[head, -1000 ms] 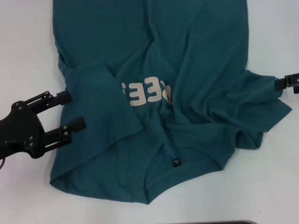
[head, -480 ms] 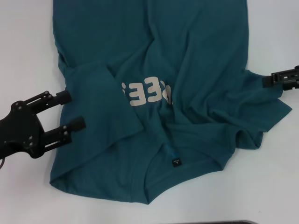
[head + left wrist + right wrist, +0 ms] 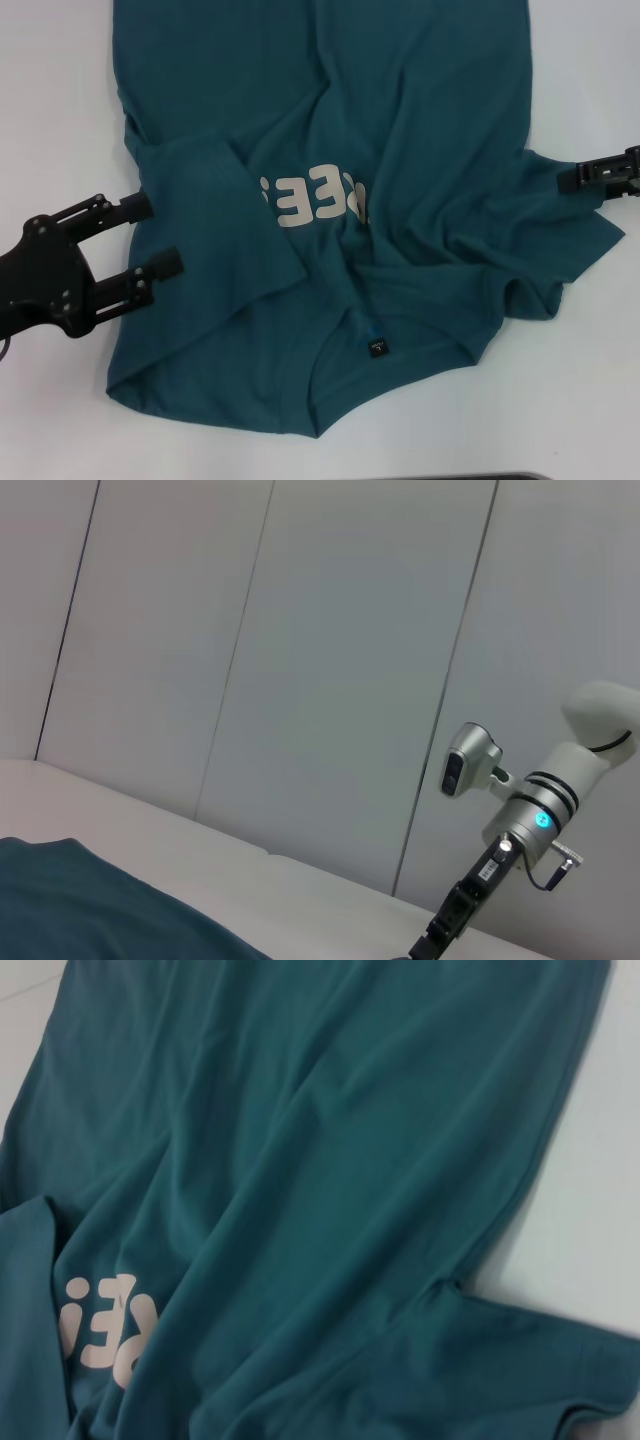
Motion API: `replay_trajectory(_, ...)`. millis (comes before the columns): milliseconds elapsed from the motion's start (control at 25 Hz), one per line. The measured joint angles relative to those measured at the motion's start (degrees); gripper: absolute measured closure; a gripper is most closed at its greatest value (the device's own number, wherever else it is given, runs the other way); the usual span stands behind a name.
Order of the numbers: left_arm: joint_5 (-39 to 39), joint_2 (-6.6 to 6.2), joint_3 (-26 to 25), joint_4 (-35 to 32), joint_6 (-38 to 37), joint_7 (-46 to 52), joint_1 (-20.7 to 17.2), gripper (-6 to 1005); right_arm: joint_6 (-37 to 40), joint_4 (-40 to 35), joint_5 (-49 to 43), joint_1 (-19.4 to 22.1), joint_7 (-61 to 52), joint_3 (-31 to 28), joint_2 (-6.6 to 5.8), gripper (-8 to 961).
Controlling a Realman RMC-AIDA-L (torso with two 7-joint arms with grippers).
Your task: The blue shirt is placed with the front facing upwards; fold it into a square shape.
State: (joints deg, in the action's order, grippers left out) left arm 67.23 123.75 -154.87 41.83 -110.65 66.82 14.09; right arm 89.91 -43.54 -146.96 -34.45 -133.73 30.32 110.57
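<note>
The blue shirt (image 3: pixel 400 130) lies rumpled on the white table (image 3: pixel 50 90), its collar and black neck tag (image 3: pixel 376 348) nearest me. One sleeve (image 3: pixel 215 215) is folded inward over the chest and covers part of the off-white letters (image 3: pixel 315 198). My left gripper (image 3: pixel 160 235) is open at the shirt's left edge, beside that folded sleeve, holding nothing. Over the edge of the other sleeve (image 3: pixel 560 235) is my right gripper (image 3: pixel 590 176). The right wrist view shows the shirt body (image 3: pixel 330 1190) and its letters (image 3: pixel 105 1320).
White table surface surrounds the shirt on the left, right and near side. The left wrist view shows a grey panelled wall (image 3: pixel 300 660), a corner of the shirt (image 3: pixel 90 910) and my right arm (image 3: pixel 525 820) farther off.
My right gripper has moved a little to the left, further over the sleeve's edge. The left gripper and the shirt have not moved.
</note>
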Motion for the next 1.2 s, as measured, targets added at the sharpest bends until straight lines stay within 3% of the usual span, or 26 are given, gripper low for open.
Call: replay_trajectory(1200, 0.0, 0.09, 0.01, -0.71, 0.0, 0.11, 0.21, 279, -0.29, 1.66, 0.89, -1.23, 2.2, 1.86, 1.05, 14)
